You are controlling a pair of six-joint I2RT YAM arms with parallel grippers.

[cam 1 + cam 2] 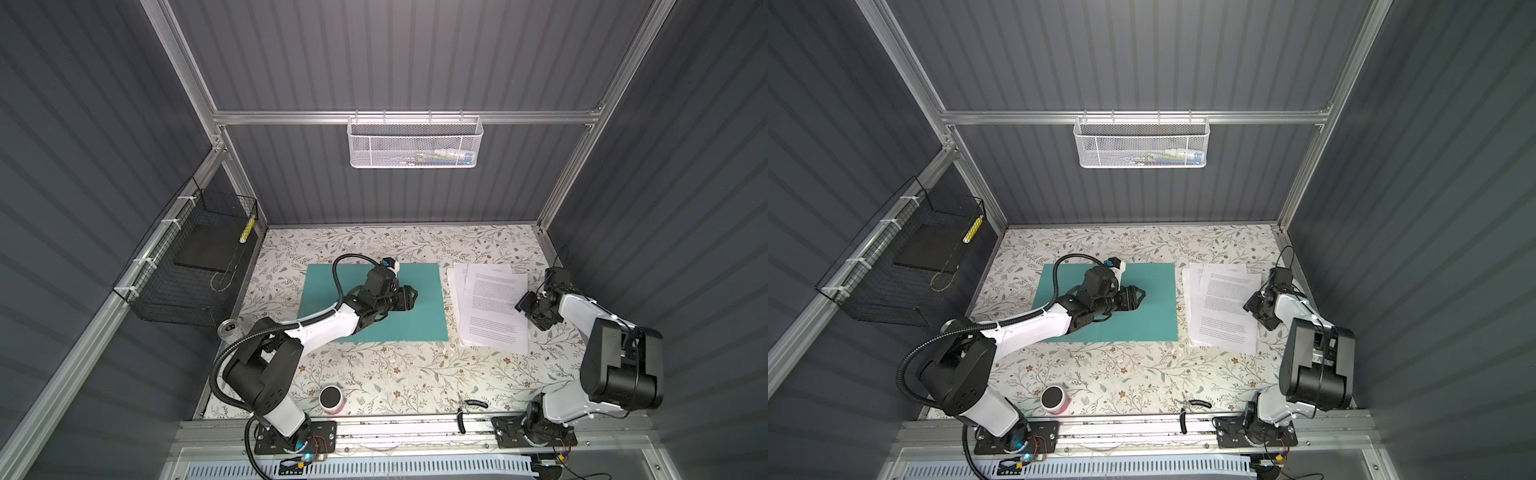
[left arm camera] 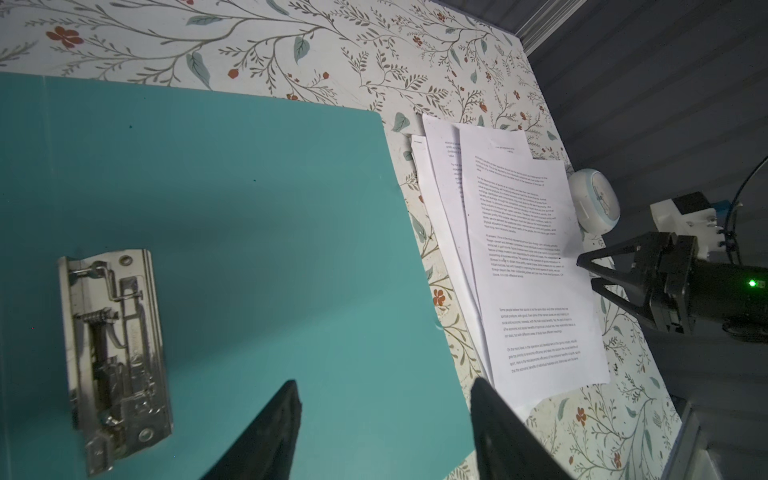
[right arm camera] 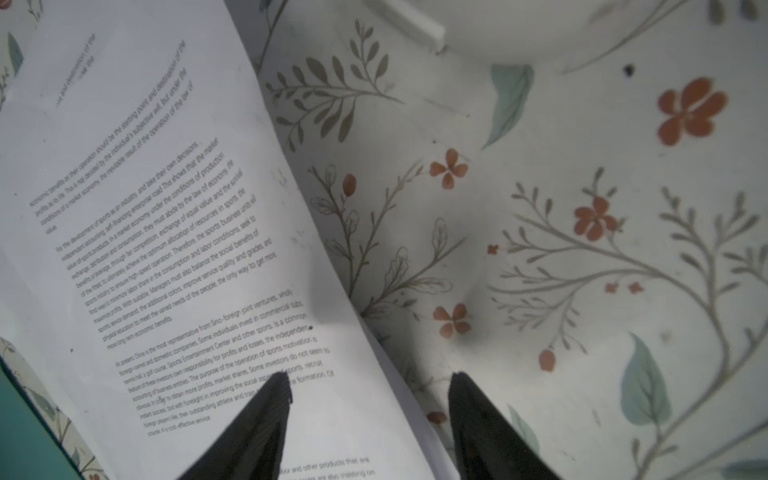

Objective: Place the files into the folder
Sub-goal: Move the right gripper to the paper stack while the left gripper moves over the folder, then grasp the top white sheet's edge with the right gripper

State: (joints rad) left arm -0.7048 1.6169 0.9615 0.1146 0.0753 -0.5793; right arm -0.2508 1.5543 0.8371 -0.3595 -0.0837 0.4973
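1. The folder (image 1: pixel 428 316) lies flat on the middle of the worktop (image 1: pixel 395 374), with its metal clip (image 2: pixel 116 357) facing up.
2. The files (image 1: pixel 492 307) lie fanned just to its right.
3. The left gripper (image 2: pixel 384 384) hovers over the folder, spread and empty.
4. The right gripper (image 3: pixel 370 376) is spread astride the files' right edge.

The folder (image 1: pixel 424 307) is teal, the files (image 1: pixel 490 307) white with black text, the table (image 1: pixel 395 374) floral

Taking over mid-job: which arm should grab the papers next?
Right, likely. The right gripper, open, sits across the papers' edge, one finger over them; the left gripper, also open, is over the folder.
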